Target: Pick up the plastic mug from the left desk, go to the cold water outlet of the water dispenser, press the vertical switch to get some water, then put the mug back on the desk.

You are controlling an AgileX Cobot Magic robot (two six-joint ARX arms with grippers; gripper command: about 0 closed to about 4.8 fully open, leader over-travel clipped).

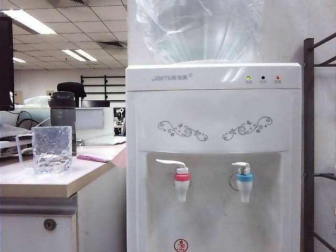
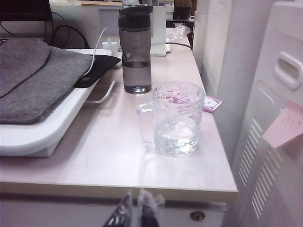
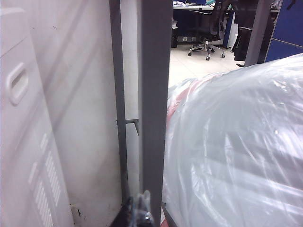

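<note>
Nearest, in the left wrist view: left gripper (image 2: 138, 209), fingertips slightly apart with nothing between them, low in front of the thick edge of the left desk (image 2: 118, 189). Beside it on the cabinet front, a small round lock (image 2: 197, 216). Farther in on the pale top, the plastic mug (image 2: 178, 118), upright, apart from the gripper, its handle turned toward the grey pad (image 2: 35, 75) lying on a white tray (image 2: 42, 132). Behind the mug, well clear of it, a smoky-grey bottle (image 2: 136, 47) with a dark lid. Just beyond the mug, a small pink card (image 2: 212, 104) near the desk's edge.

In the right wrist view: right gripper (image 3: 138, 210), tips closed and holding nothing, close before a grey metal post (image 3: 154, 94); next to the post, a bulging clear plastic bag (image 3: 236, 151); far behind, an office chair (image 3: 208, 28).

From the exterior view: neither gripper in sight. Mug (image 1: 51, 149) near the front corner of the desk (image 1: 37, 186), bottle (image 1: 63, 118) just behind. To the right, the water dispenser (image 1: 212, 131) with 2 taps: red-collared tap (image 1: 181, 184), then cold water outlet (image 1: 244, 184) with its vertical switch (image 1: 241, 166) on top. Above, 3 indicator lights (image 1: 262, 78).
</note>
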